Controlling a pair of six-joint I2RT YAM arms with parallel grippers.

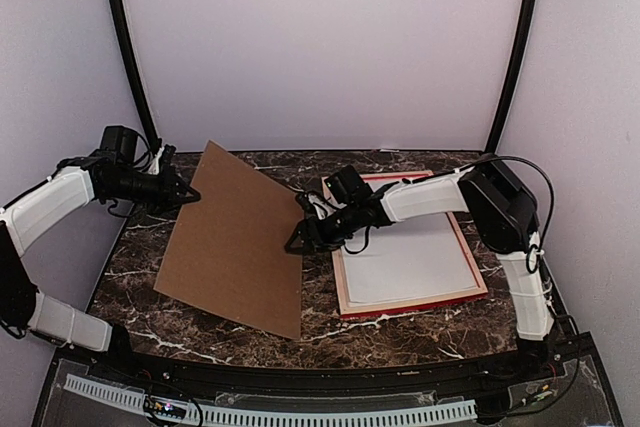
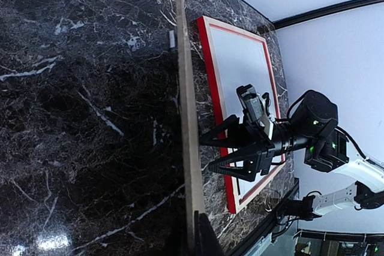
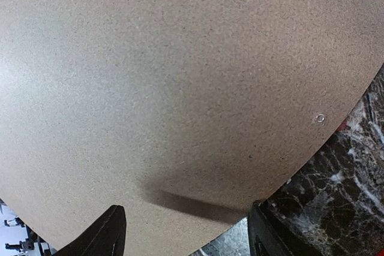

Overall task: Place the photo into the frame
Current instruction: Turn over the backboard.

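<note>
step: backing board (image 1: 235,237) lifted clear, photo not in | left end effector (image 1: 188,195) clamped on tilted board's edge | right end effector (image 1: 298,239) wide open, empty, at opposite edge | frame (image 1: 412,304) flat on tabletop (image 1: 400,342), right side, white sheet (image 1: 410,257) inside | photo not visible | next: probably park board, locate photo

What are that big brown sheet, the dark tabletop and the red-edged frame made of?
The brown sheet looks like hardboard or pressed fibreboard: matte tan face, finely speckled, thin stiff edge. The tabletop looks like polished dark marble, or an imitation: white veins, glossy highlights. The frame seems pale wood, painted red on its outer edge.
</note>
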